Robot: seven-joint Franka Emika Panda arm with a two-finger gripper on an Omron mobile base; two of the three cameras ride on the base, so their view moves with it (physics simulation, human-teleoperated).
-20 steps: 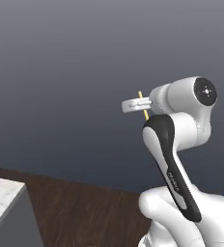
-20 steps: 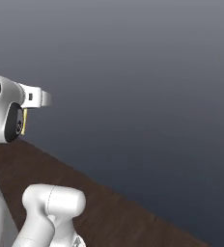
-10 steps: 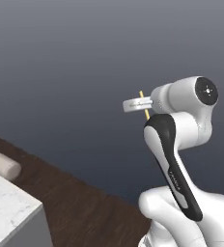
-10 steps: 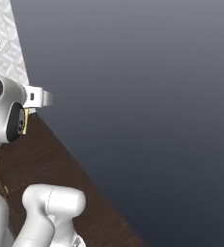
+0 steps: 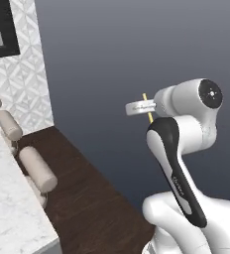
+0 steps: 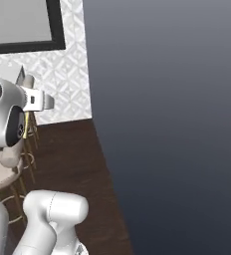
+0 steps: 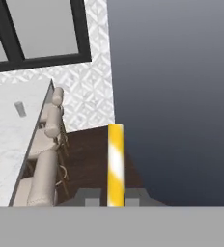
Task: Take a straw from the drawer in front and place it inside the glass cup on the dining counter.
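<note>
- The whole scene has swung across both base views since half a second ago: patterned wall (image 6: 62, 74), dark-framed window (image 6: 23, 25) and stools (image 5: 37, 168) now show, so the base is turning, not the things.
- The dining counter worktop (image 5: 8, 198) fills the lower left of the left base view; the robot is coming round to it.
- The glass cup (image 7: 20, 109) stands far off on that worktop, well apart from the arm.
- The end effector (image 7: 115, 198) stays clamped on the straw (image 7: 115, 164), carried high; insertion is not yet near.

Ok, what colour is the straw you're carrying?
Yellow with paler, whitish bands; the straw shows best in the hand view.
</note>
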